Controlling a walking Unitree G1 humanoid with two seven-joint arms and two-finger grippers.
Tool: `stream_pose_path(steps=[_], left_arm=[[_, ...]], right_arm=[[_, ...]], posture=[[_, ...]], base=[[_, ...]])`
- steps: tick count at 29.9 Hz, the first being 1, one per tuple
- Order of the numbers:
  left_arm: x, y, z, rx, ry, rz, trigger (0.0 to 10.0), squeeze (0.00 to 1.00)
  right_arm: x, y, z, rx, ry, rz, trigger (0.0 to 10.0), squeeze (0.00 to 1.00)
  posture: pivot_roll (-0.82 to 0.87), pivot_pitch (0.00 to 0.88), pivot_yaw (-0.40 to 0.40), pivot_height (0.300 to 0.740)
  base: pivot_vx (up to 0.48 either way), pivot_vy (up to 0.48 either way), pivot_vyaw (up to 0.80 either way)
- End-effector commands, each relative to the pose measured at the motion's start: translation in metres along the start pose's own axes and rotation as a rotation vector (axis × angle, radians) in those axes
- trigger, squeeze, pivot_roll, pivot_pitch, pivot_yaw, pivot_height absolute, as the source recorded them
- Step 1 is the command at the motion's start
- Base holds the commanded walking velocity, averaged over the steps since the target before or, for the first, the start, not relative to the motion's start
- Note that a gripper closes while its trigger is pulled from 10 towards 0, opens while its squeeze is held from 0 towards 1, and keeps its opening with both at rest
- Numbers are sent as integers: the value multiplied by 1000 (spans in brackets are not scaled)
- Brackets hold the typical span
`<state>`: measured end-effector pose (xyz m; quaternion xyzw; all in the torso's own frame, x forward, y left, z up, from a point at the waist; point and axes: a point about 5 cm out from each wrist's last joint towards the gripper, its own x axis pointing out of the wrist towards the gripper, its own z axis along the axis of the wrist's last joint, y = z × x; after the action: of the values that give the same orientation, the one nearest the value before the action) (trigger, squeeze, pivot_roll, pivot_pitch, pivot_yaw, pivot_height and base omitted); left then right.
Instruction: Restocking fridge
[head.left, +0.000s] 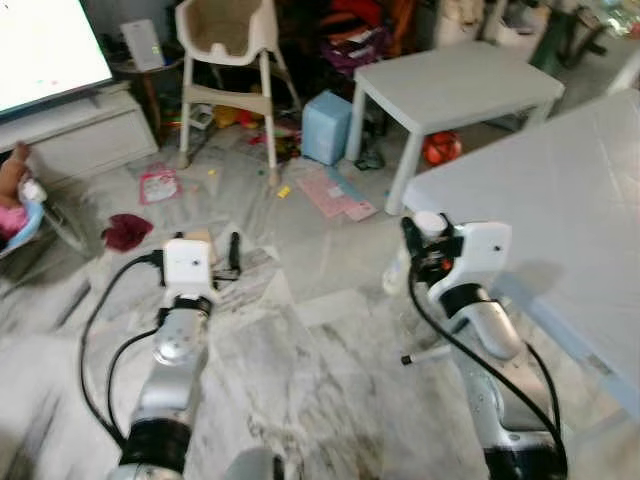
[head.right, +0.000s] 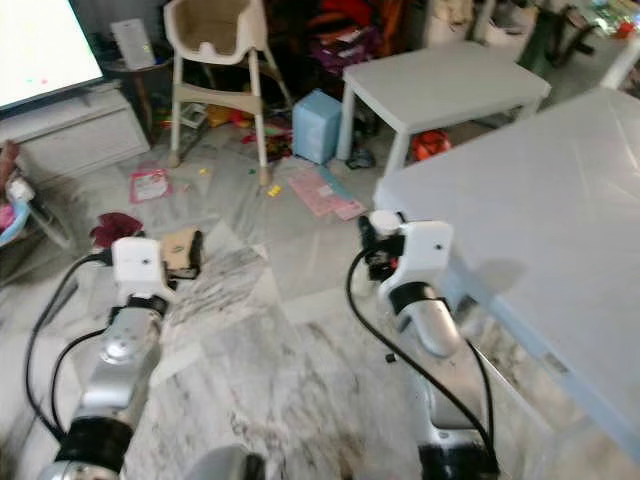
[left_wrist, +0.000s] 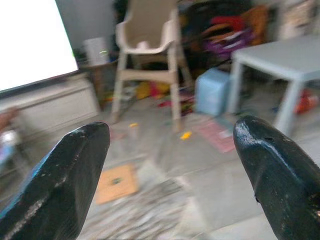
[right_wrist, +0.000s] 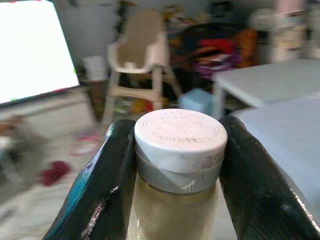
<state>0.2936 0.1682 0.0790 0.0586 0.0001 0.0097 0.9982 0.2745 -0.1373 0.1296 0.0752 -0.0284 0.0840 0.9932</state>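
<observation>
the right gripper holds a bottle with a white cap; its two black fingers press on both sides of the cap, and the liquid inside looks pale yellow. in the head views this gripper is in the air beside the corner of the big white table, and the bottle hangs down from it, above the marble floor. the left gripper is wide apart and holds nothing; between its fingertips only the room is seen. the left arm reaches forward over the floor, near a small brown tile. farther away stand a high chair, a light blue box and a small white table, with toys and papers scattered around on the floor.
</observation>
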Motion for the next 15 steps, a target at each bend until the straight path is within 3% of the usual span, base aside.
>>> stream_pose_path(steps=[1,15], left_arm=[[-2,0,-1,5,0,10,10000,0],[-7,7,-2,40,-8,24,10000,0]], right_arm=[[3,3,11,-9,-47,26,10000,0],[-1,-1,4,-19,-14,30,10000,0]], posture=[[-59,0,24,740],[-45,0,8,740]], base=[[-277,0,800],[0,0,800]])
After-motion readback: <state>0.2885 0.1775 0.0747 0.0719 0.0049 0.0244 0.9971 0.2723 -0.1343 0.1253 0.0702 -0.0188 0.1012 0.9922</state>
